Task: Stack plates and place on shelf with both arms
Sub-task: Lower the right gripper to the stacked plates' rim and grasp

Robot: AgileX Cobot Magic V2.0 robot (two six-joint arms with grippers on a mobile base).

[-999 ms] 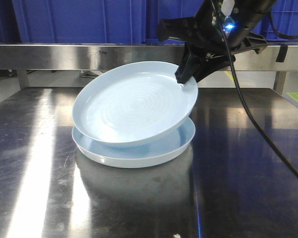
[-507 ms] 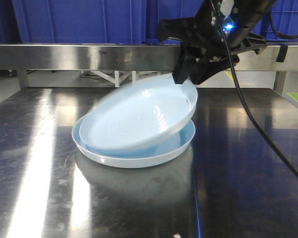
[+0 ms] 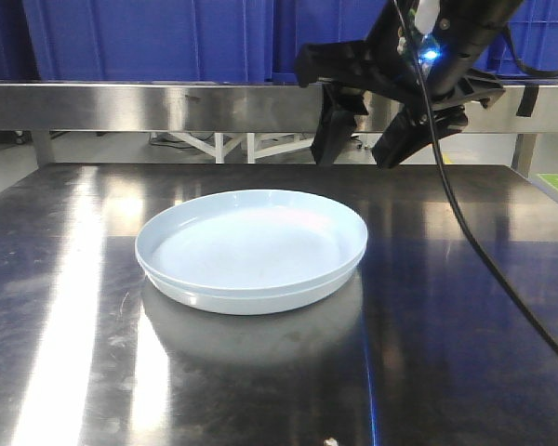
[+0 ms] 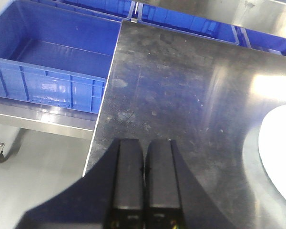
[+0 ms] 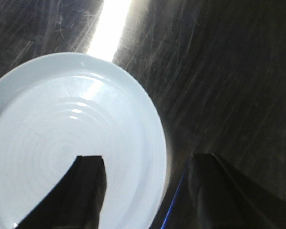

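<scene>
Two pale blue-white plates lie nested flat on the steel table. The upper plate [image 3: 251,242] sits inside the lower plate [image 3: 260,299], whose rim shows beneath it. My right gripper [image 3: 361,153] hangs open just above the stack's far right edge, touching neither plate. In the right wrist view the top plate [image 5: 71,143] fills the left side, and the right gripper [image 5: 148,164] spreads its fingers over the plate's right rim. My left gripper [image 4: 144,145] is shut and empty over bare table, with a plate's edge [image 4: 281,148] at the far right of its view.
The steel table [image 3: 465,307] stretches wide around the stack. A steel rail [image 3: 167,104] runs behind it with blue crates [image 3: 149,37] beyond. A black cable [image 3: 474,232] hangs from the right arm. In the left wrist view blue crates [image 4: 52,62] sit beyond the table's edge.
My right gripper opened and let go of the tilted upper plate. The plate dropped flat into the lower one. The gripper stayed at about the same height.
</scene>
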